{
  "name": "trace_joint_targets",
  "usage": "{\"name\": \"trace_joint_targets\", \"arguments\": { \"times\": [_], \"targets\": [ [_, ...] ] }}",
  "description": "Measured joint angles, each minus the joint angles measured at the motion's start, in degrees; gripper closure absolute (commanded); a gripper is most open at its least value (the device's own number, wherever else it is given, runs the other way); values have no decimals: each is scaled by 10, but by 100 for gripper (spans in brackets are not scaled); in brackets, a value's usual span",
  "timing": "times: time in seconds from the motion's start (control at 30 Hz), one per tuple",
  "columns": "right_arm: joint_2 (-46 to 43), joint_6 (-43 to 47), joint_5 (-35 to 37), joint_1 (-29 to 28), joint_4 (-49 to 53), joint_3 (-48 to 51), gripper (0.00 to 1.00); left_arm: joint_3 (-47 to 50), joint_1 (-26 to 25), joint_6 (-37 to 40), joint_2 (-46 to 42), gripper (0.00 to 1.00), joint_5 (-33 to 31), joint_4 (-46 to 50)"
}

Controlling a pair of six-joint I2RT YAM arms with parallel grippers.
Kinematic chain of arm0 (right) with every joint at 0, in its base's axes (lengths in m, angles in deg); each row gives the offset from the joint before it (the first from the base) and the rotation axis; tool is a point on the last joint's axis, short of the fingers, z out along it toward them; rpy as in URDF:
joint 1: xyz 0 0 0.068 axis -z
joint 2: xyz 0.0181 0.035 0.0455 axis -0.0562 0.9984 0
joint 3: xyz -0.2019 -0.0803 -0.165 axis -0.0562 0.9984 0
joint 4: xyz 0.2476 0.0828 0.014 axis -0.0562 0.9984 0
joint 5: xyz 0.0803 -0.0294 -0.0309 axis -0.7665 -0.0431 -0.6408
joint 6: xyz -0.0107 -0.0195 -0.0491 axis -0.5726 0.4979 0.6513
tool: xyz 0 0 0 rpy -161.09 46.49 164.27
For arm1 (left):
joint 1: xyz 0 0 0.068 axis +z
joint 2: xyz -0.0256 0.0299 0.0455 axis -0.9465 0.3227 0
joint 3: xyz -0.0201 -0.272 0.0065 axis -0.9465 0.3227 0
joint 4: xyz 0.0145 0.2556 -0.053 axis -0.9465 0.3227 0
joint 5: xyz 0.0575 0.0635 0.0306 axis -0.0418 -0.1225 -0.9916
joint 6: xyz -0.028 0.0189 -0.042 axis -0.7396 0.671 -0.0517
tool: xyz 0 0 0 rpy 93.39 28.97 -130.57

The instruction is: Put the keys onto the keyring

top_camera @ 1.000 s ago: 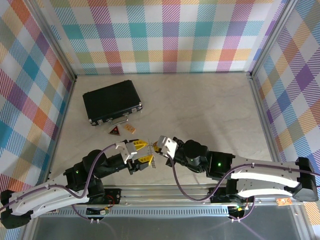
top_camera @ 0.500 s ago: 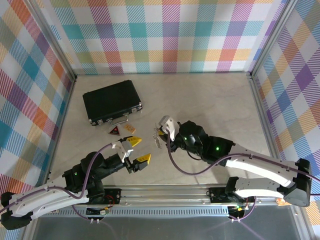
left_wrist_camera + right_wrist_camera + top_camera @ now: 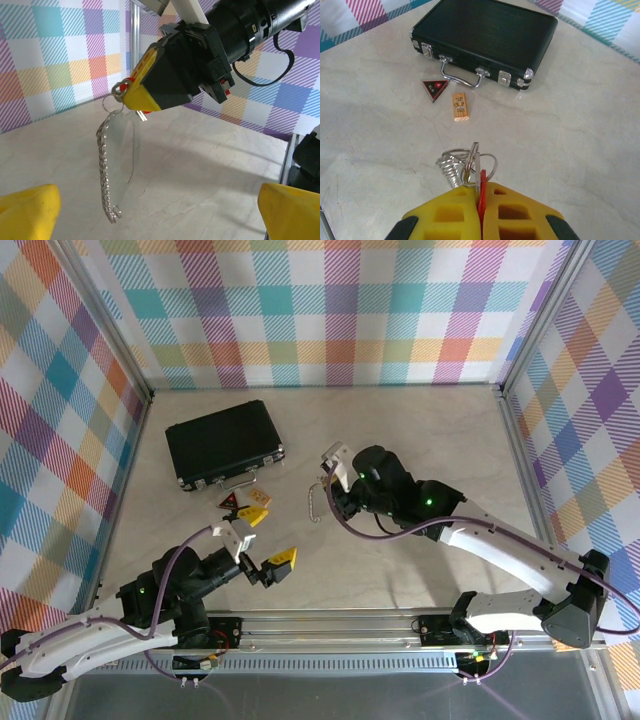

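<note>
key (image 3: 482, 189) pinched in right hand (image 3: 479, 201), keyring (image 3: 104, 170) dangling just beneath

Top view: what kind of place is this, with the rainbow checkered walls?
Probably a robot practice booth, not a home: checkered walls, a pale tabletop, and a left arm and right arm fixed by a metal rail at its near edge.

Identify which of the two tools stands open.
The left tool: its yellow fingers spread wide, nothing between them; the right tool clamps the red-headed key.
</note>
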State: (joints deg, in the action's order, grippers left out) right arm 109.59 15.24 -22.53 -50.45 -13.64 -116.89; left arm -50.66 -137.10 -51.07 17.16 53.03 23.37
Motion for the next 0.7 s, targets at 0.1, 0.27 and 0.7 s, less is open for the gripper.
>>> {"name": "trace_joint_targets", "arguments": {
  "times": [0.1, 0.27, 0.7],
  "targets": [
    [9, -9, -15, 15, 10, -6, 100, -3, 0, -12, 1, 0, -16, 21],
    [27, -19, -37, 36, 22, -20, 100, -24, 0, -36, 22, 0, -58, 59],
    [118, -37, -103, 80, 22, -73, 100, -37, 0, -59, 88, 0, -86, 42]
  ]
}}
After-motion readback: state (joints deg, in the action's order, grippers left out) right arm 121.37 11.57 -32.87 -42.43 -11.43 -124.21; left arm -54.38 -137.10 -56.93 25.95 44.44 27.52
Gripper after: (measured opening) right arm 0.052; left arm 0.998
